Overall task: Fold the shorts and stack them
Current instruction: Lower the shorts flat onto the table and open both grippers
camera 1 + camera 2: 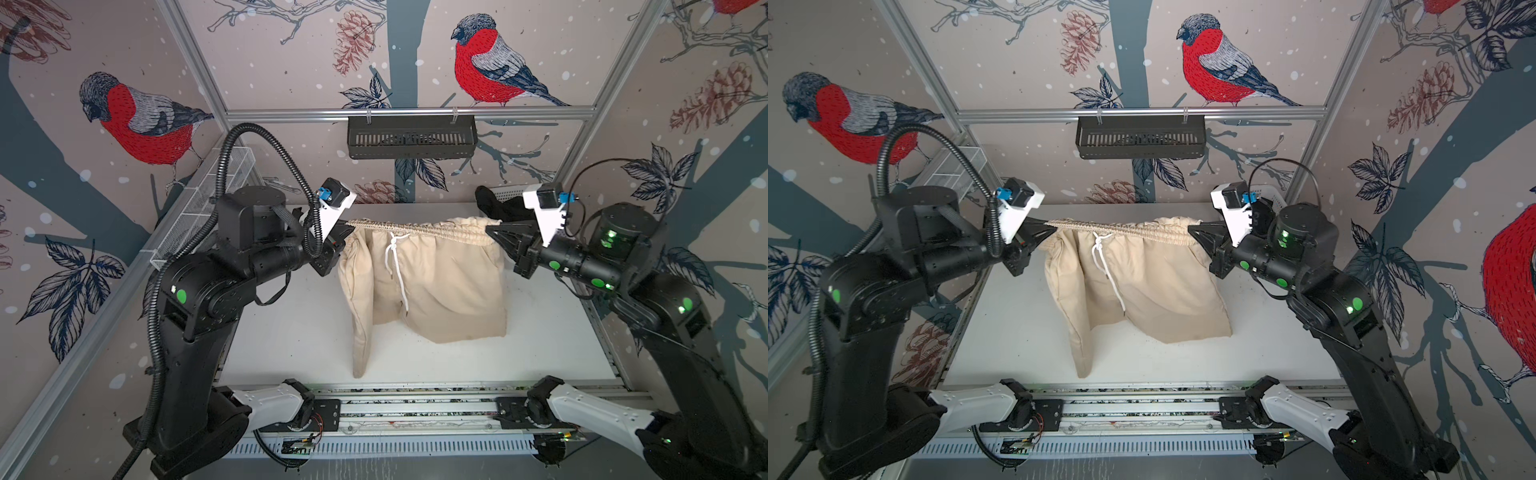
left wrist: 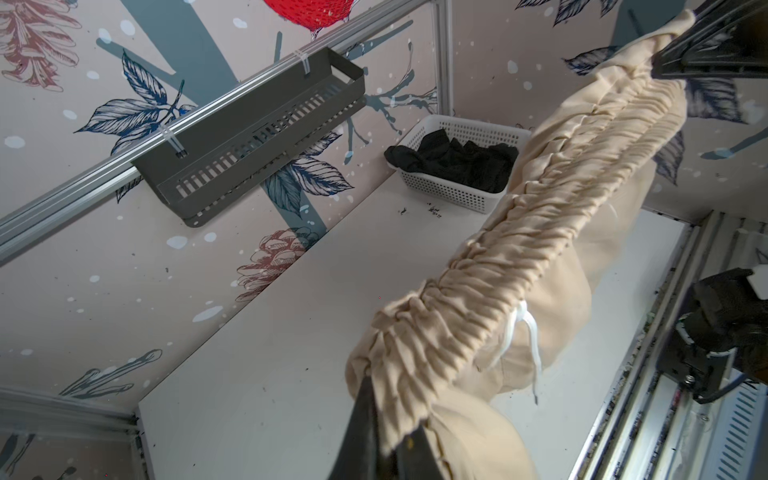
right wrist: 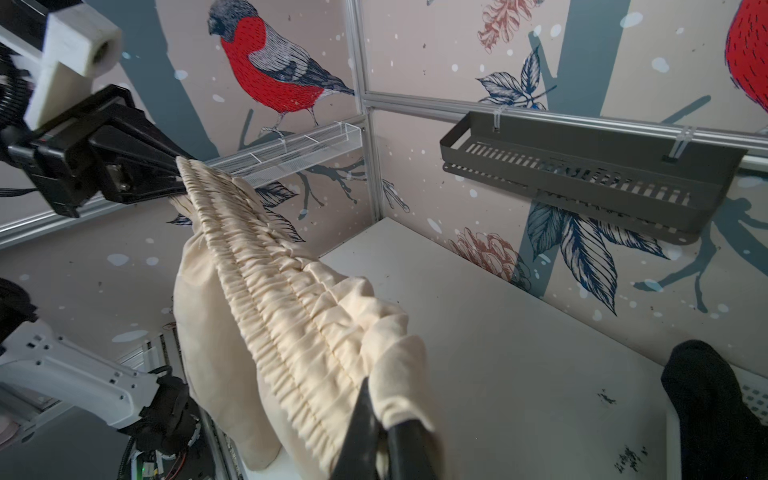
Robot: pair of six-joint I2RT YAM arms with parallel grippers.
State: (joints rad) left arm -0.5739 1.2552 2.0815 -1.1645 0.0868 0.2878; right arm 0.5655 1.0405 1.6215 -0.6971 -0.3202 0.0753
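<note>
2 pairs, 2 arms: beige shorts [image 1: 432, 286] strung up mid-air!
They hang above the surface [image 1: 291, 332], waistband [image 1: 419, 228] pulled taut btwn the arms, legs dangling, 1 white drawstring [image 1: 395, 257] loose in front. Left pincer [image 1: 345, 232] clenched on one waistband end, right pincer [image 1: 489, 229] clenched on the opp. end. Both forearms raised approx level, tips facing each other. Black shorts [image 2: 457, 160] lie bunched in the 1 white basket [image 2: 453, 193], back-right corner.
</note>
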